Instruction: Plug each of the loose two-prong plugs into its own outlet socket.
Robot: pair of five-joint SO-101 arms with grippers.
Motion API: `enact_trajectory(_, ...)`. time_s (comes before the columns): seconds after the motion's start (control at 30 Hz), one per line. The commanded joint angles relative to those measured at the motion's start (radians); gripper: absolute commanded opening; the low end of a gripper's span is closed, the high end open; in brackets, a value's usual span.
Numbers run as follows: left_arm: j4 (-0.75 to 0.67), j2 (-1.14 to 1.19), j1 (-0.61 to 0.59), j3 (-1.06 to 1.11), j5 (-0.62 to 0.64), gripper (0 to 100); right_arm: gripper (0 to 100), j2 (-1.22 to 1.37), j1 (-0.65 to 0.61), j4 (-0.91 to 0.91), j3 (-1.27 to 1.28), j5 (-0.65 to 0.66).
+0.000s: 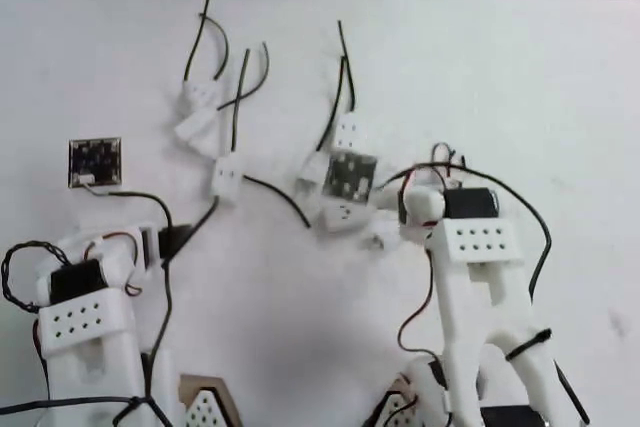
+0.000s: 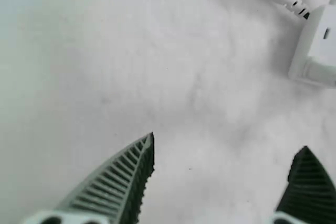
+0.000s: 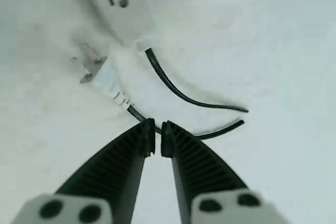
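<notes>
A loose two-prong plug (image 3: 97,72) lies on the white table with its prongs pointing away from my right gripper (image 3: 157,130). Its black cord (image 3: 220,129) runs through the fingertips, and the gripper is shut on it. Just beyond lies a white outlet socket (image 3: 123,3), face up. In the high view the right gripper (image 1: 380,232) sits beside a white outlet (image 1: 345,215). My left gripper (image 2: 227,144) hangs open over bare table, short of another white outlet (image 2: 320,45). In the high view the left gripper (image 1: 170,242) is below a corded outlet (image 1: 225,177).
More white plugs and outlets with black cords lie at the far left (image 1: 198,112) and far centre (image 1: 348,132). Two dark square boards (image 1: 95,162) (image 1: 350,177) are carried on the arms above the table. Motor wires loop around both arm bases near the front edge.
</notes>
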Motion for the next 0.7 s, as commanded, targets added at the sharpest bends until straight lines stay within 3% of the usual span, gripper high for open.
enact_trajectory(0.0, -0.018, -0.018, 0.012, -0.005, -0.011, 38, 2.6, -0.054, 0.013, 0.050, -0.008, -0.537)
enact_trajectory(0.1, -0.018, -0.018, 0.012, -0.005, -0.011, 38, 4.8, -0.058, 0.008, 0.084, -0.006, -0.891)
enact_trajectory(0.2, -0.018, -0.018, 0.012, -0.005, -0.011, 38, 10.1, -0.056, -0.012, 0.110, 0.003, -1.117)
enact_trajectory(0.43, -0.018, -0.018, 0.012, -0.005, -0.012, 38, 27.2, -0.047, -0.053, 0.142, 0.068, -1.395)
enact_trajectory(0.67, -0.020, -0.022, 0.012, 0.008, -0.012, 38, 26.1, 0.133, -0.116, 0.113, 0.011, -1.597)
